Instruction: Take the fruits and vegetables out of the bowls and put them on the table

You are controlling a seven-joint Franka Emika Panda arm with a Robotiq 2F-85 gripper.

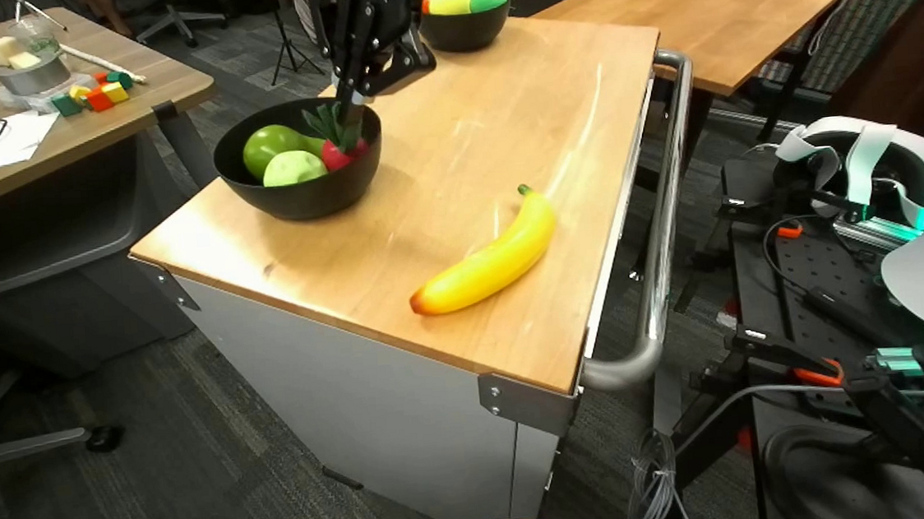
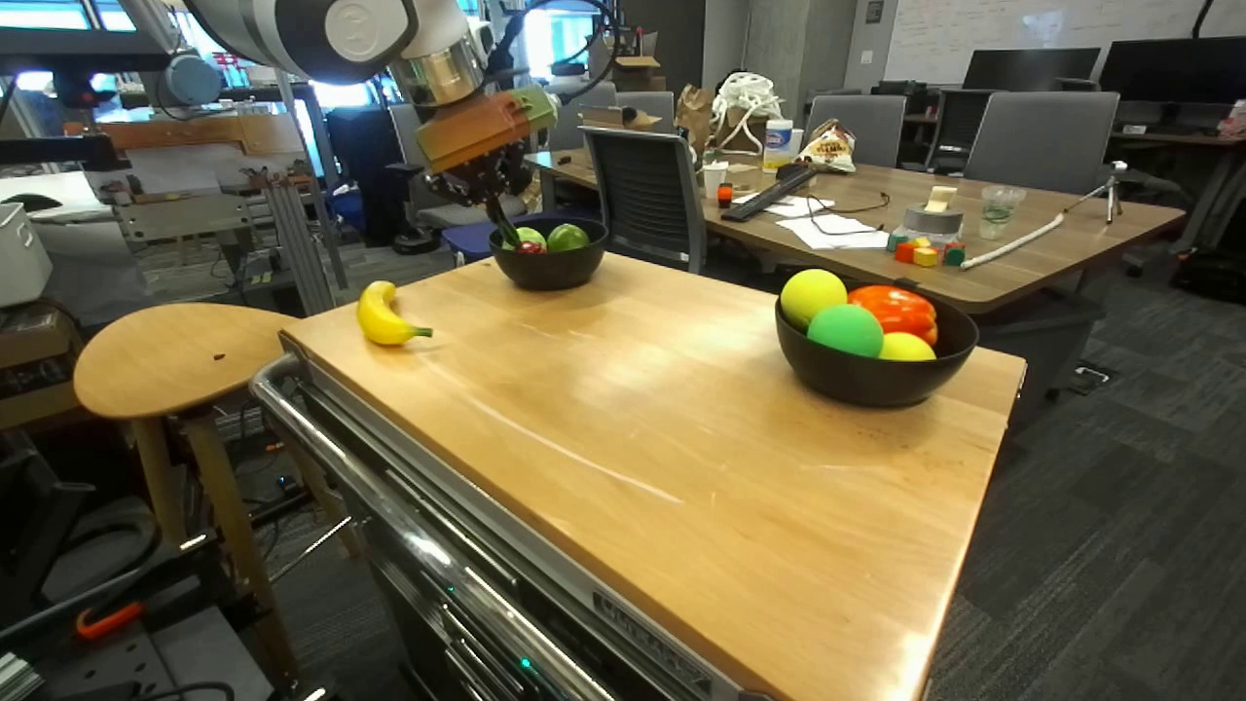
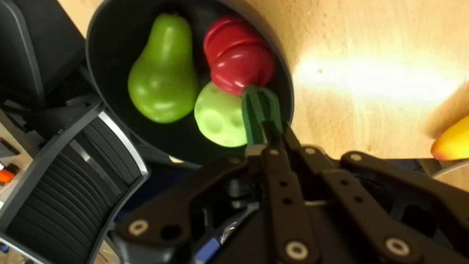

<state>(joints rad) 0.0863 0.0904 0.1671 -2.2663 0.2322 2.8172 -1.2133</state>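
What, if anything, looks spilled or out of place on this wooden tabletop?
Nothing really stands out. The banana lies on the wooden tabletop, outside the black bowls, but that fits the job of unloading them onto the table. Both bowls stand upright, and I see no spill or damage.

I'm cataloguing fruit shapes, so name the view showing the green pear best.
The wrist view: from above, the green pear shows large, from neck to rounded base. Both exterior views show it smaller and only in part: the pale green fruit overlaps it or the black bowl hides its underside.
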